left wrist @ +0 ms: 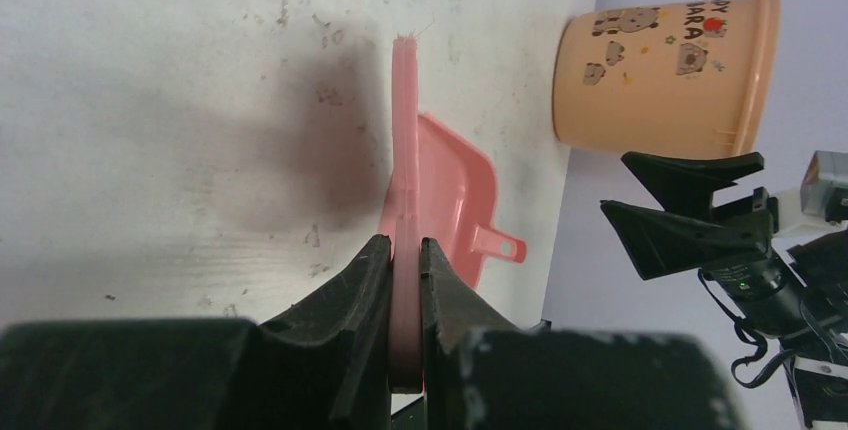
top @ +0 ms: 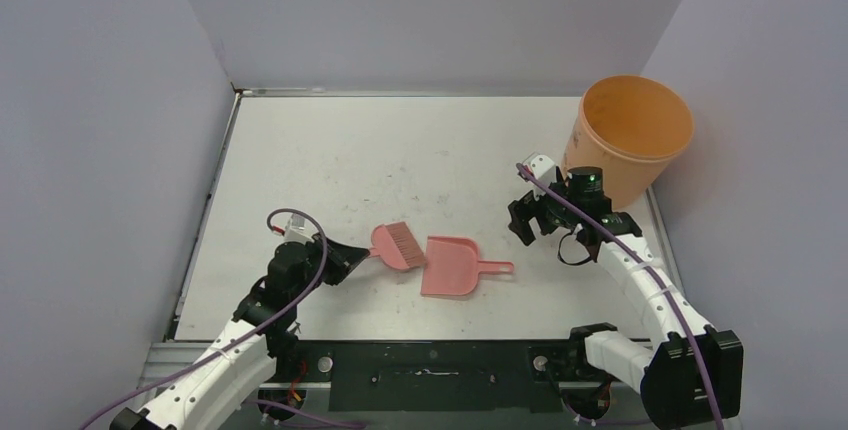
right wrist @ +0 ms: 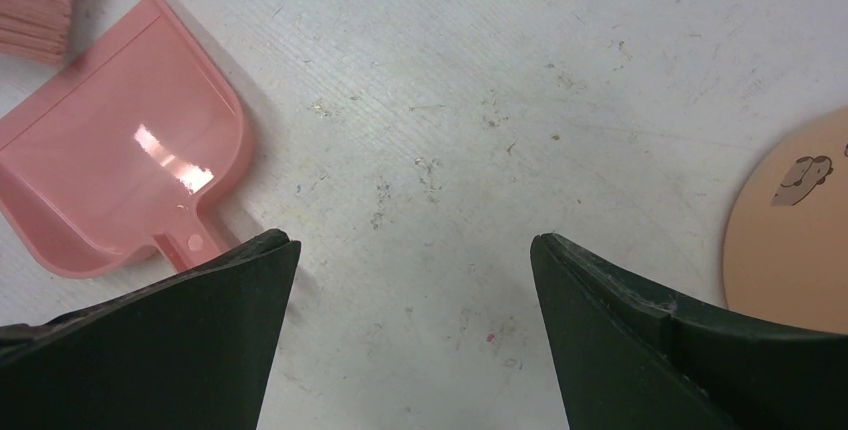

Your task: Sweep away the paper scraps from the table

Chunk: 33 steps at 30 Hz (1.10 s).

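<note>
No paper scraps show on the white table (top: 400,150) in any view. My left gripper (top: 352,256) is shut on the handle of the pink hand brush (top: 396,244); in the left wrist view the brush (left wrist: 404,150) stands edge-on between the jaws of that gripper (left wrist: 405,248). The pink dustpan (top: 452,266) lies flat just right of the brush head, handle pointing right, and looks empty in the right wrist view (right wrist: 110,180). My right gripper (top: 522,222) is open and empty above bare table, right of the dustpan; it also shows in the right wrist view (right wrist: 412,242).
An orange bucket (top: 628,135) stands at the table's back right corner, behind my right arm; it shows in the left wrist view (left wrist: 665,75) and at the right edge of the right wrist view (right wrist: 795,220). Grey walls close off the left, back and right sides.
</note>
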Available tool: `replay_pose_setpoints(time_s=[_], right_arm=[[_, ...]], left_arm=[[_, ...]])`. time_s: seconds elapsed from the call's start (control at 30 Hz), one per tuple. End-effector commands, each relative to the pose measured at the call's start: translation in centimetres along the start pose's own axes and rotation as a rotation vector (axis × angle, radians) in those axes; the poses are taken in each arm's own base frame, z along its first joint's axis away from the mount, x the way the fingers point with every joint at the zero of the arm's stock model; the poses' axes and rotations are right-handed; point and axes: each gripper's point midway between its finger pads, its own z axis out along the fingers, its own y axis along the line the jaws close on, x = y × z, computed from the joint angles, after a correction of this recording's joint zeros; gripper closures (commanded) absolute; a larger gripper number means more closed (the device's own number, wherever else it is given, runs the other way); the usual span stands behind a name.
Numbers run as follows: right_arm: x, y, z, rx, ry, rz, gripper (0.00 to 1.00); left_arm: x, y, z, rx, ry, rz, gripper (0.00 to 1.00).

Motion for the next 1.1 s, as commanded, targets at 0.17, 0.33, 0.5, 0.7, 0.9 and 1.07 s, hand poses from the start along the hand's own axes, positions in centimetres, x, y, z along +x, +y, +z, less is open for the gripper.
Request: replay_pose_setpoints(time_s=[0.17, 0.33, 0.5, 0.7, 0.9, 1.07], right_arm=[[0.1, 0.3, 0.5, -0.046, 0.001, -0.026, 0.10], [0.4, 0.5, 0.6, -0.056, 0.013, -0.025, 0.10], [0.4, 0.2, 0.6, -0.044, 0.012, -0.027, 0.10], [0.3, 0.1, 0.4, -0.030, 0.006, -0.028, 0.10], [0.5, 0.6, 0.5, -0.056, 0.014, -0.028, 0.10], [0.7, 0.4, 0.7, -0.050, 0.022, -0.014, 0.10]], left_arm=[[0.8, -0.2, 0.9, 0.032, 0.035, -0.049, 0.94], [1.2, 1.1, 1.0, -0.036, 0.055, -0.052, 0.72], [1.5, 3.0, 0.6, -0.136, 0.064, -0.039, 0.62], [1.4, 4.1, -0.4, -0.238, 0.085, 0.029, 0.52], [1.4, 4.6, -1.4, -0.349, 0.144, 0.131, 0.04], [0.6, 4.1, -2.4, -0.427, 0.198, 0.264, 0.03]])
